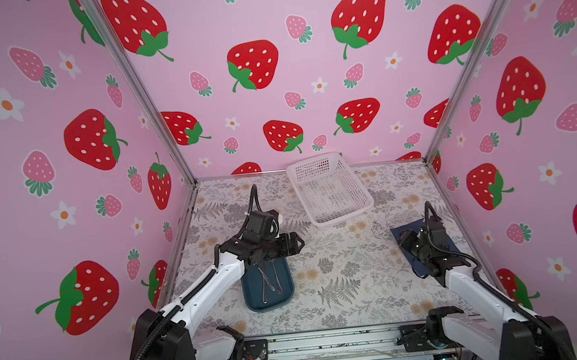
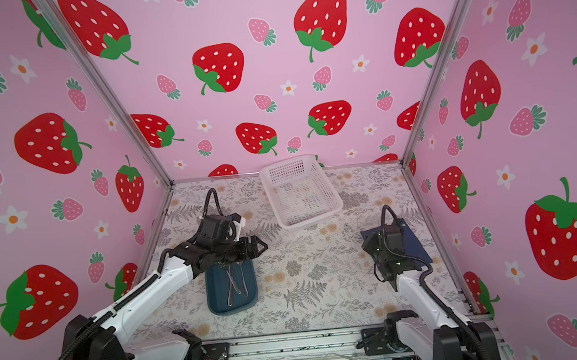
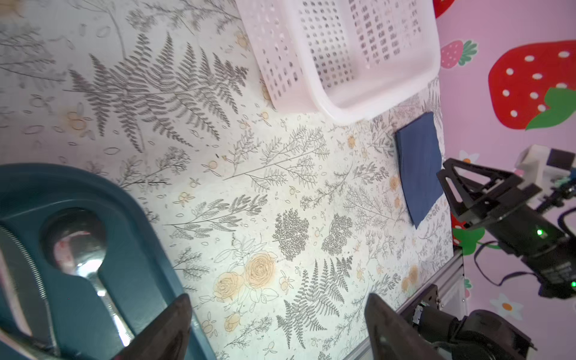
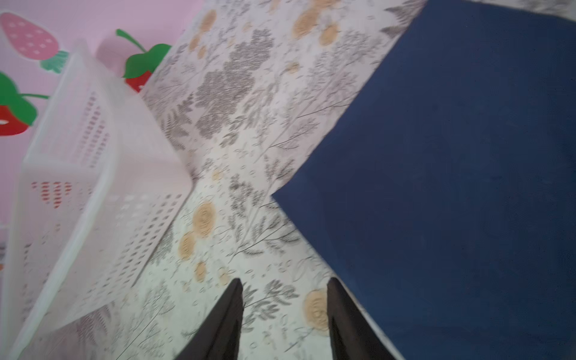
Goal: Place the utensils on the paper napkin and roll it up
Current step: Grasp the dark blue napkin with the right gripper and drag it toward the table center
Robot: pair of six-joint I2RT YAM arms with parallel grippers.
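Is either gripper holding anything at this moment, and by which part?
Nothing is held: the left gripper and the right gripper are both open and empty.

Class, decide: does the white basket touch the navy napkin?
Apart. The right wrist view shows a wide strip of floral tabletop between the basket and the napkin.

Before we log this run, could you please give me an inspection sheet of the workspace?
Surface: floral table cover, flat, no spills seen.
Job's things: utensils lie in the teal tray; paper napkin flat near the right wall, no cutlery on it.
Clutter: white basket, empty, at the back.
Grippers: left gripper open by the tray's far end; right gripper open beside the napkin's edge; neither holds anything.
Cables: black cables loop above both wrists.
Surroundings: strawberry-print walls, metal frame.
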